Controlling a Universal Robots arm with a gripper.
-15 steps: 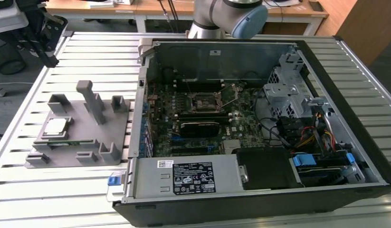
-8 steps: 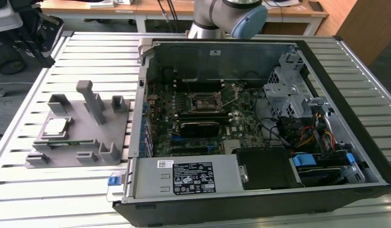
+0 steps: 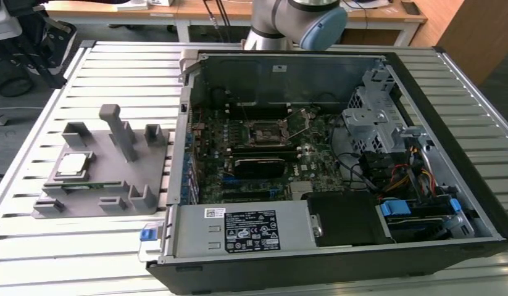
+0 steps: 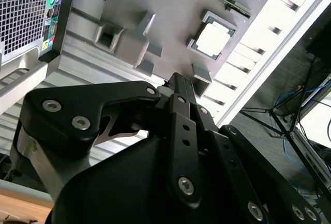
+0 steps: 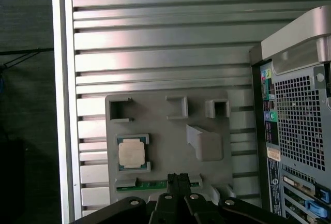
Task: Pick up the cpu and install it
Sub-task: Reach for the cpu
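The cpu [image 3: 73, 164], a small square chip with a silvery top, lies flat in a framed seat on the grey fixture block [image 3: 105, 185] at the exterior view's left. Both wrist views look down on it from well above: cpu [image 5: 130, 152] and cpu [image 4: 213, 40]. My gripper [image 5: 177, 177] hangs high over the fixture block's edge, off to one side of the chip and clear of it. Its black fingers [image 4: 181, 87] are pressed together, shut with nothing between them. The black-framed socket [image 3: 265, 131] sits on the motherboard inside the open computer case [image 3: 451, 185].
The fixture block has several upright posts [image 3: 113, 126] and a green memory stick [image 5: 138, 184] in a slot beside the chip. The case's rear panel [image 5: 295, 115] stands close by. The slatted metal table [image 3: 113, 74] ends at an edge rail [image 5: 61, 79].
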